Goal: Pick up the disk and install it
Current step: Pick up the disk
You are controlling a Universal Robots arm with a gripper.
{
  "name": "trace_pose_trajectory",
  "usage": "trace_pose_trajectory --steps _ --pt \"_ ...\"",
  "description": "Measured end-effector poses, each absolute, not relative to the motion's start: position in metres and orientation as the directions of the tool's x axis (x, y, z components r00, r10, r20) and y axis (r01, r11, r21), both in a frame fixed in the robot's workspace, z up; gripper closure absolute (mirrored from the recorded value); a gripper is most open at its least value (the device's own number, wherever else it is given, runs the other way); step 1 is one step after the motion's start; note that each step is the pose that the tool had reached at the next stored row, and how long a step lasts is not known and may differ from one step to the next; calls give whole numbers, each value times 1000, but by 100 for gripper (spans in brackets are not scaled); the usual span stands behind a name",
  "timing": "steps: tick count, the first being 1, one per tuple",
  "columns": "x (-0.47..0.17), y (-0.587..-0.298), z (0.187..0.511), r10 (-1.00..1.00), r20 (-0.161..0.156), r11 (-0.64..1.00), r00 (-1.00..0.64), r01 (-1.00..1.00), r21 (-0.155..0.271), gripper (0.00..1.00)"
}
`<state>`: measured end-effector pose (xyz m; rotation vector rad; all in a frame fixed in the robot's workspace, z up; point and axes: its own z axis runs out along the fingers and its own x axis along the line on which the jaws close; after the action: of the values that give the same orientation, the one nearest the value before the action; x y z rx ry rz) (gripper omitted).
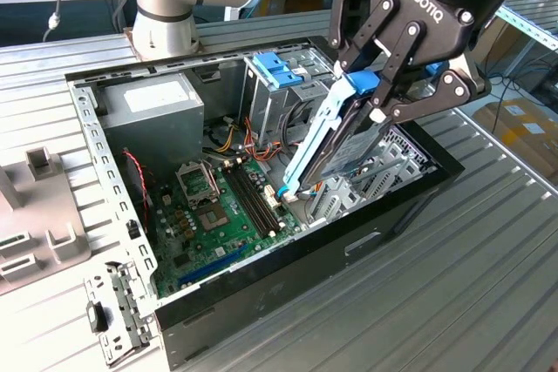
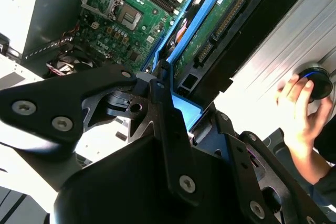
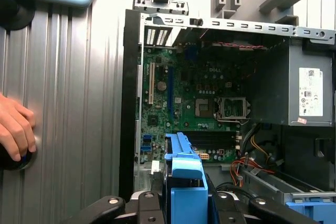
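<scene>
While jaws clamp the tilted disk (image 1: 336, 141) over the case (image 1: 288, 276) | first wrist view: a hand (image 3: 16, 129) on the table (image 3: 68, 103)

bright overall light; glare whitens table (image 2: 294, 40) in both wrist views; computer case (image 1: 261, 294) interior in shadow.

Robotics lab: ribbed metal bench (image 1: 488, 259), opened computer (image 1: 288, 260)

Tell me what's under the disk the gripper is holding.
Below the tilted disk sit a metal drive bay and the green motherboard; the disk hides the bay floor itself.
</scene>
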<state>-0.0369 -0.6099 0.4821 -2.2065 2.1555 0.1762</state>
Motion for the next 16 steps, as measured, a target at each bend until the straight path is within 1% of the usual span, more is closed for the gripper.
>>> trace_pose_trajectory --steps 16 --pt "-32 -610 481 -993 -117 -26 21 -999 42 63"
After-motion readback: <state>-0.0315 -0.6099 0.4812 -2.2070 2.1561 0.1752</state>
